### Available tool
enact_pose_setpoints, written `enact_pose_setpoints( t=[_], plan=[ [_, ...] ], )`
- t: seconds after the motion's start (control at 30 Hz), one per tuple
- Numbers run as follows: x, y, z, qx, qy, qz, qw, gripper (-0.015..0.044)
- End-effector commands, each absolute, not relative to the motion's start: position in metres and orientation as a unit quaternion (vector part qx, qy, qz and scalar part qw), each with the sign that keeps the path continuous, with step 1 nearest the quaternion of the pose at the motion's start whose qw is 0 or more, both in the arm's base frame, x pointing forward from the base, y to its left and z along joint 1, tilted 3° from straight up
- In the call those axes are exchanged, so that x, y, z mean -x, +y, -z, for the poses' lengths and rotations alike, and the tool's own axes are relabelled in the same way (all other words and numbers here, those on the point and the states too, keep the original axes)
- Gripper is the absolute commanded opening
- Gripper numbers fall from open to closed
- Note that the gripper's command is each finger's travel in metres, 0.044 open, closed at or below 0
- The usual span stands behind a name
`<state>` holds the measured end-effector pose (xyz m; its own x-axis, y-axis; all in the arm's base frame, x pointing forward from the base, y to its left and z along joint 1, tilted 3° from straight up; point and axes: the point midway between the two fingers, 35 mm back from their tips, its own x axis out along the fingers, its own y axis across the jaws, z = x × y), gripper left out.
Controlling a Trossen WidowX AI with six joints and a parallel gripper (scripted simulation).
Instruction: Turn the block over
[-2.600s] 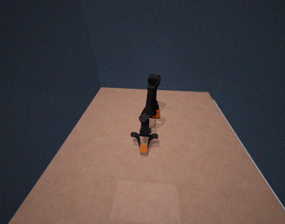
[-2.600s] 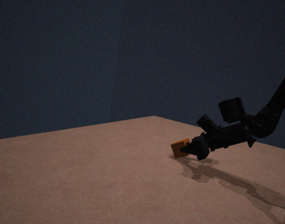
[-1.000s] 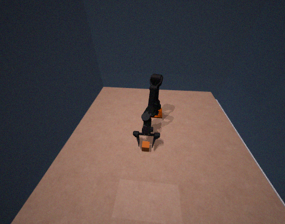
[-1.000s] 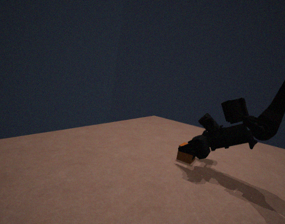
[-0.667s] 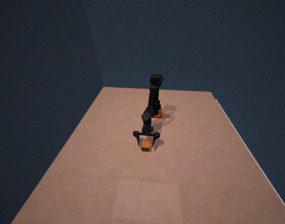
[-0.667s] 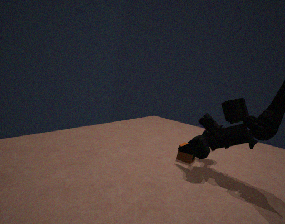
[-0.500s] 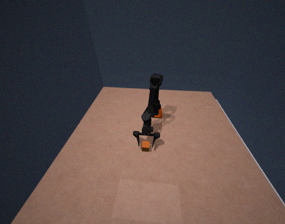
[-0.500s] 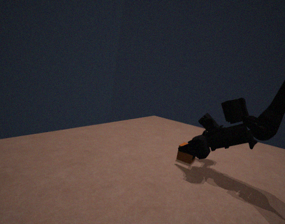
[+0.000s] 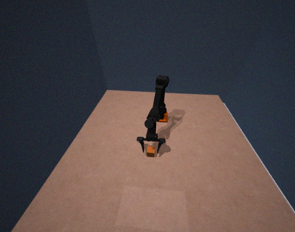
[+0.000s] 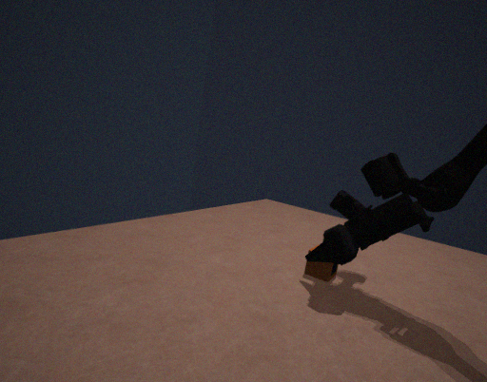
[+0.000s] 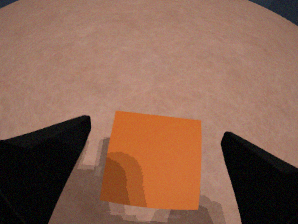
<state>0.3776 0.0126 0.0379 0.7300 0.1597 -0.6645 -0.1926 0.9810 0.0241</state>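
The orange block [image 9: 150, 154] [image 10: 318, 270] [image 11: 167, 170] rests on the table [image 9: 200, 167] [image 10: 179, 295] [image 11: 150, 60] and looks flat on it. Its upper face is plain orange in the wrist view, with a shadow on its lower left corner. No marked side shows in the wrist view or in the top view; a dark patch at the block's right edge in the exterior view may be the mark or a finger. My gripper [image 9: 151, 152] [image 11: 158, 131] is open and tilted down, with one finger on each side of the block and a gap on both sides in the wrist view.
The arm reaches in from its orange base [image 9: 163, 117] at the back of the table. A slightly paler square patch [image 9: 152, 206] lies on the table toward the top camera. The table's right edge [image 9: 252, 145] is well away from the block.
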Motion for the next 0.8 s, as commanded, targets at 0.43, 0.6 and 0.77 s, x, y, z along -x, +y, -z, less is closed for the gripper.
enact_pose_setpoints(
  t=[0.43, 0.6, 0.77],
  plan=[
    [-0.353, 0.010, -0.107, 0.049, 0.506, -0.088, 0.857, 0.0440],
    [-0.354, 0.010, -0.107, 0.050, 0.508, -0.088, 0.855, 0.0440],
    [-0.367, 0.010, -0.111, 0.061, 0.565, -0.086, 0.818, 0.0440]
  ],
)
